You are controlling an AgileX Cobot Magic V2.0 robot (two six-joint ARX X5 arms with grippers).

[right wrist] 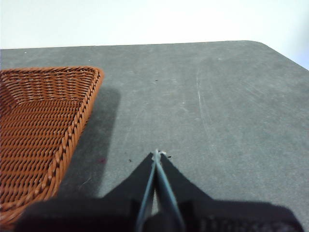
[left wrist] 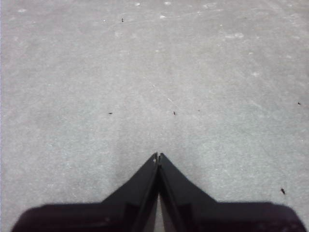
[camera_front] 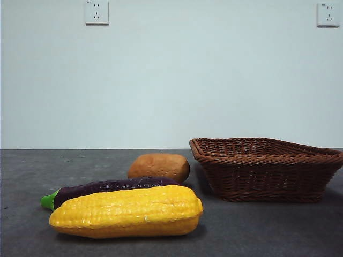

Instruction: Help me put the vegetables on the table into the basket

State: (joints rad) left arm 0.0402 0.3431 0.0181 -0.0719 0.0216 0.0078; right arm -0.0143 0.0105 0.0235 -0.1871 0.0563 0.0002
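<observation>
In the front view a yellow corn cob (camera_front: 128, 211) lies nearest on the table (camera_front: 32, 176). A dark purple eggplant (camera_front: 110, 187) with a green stem lies just behind it. An orange-brown potato (camera_front: 158, 166) lies farther back. The brown wicker basket (camera_front: 266, 167) stands to their right and looks empty. My left gripper (left wrist: 158, 155) is shut and empty over bare table. My right gripper (right wrist: 157, 153) is shut and empty, beside the basket (right wrist: 43, 125). Neither arm shows in the front view.
A pale wall with two power sockets (camera_front: 96, 12) stands behind the table. The right wrist view shows the table's rounded corner and edge (right wrist: 270, 48) beyond the basket.
</observation>
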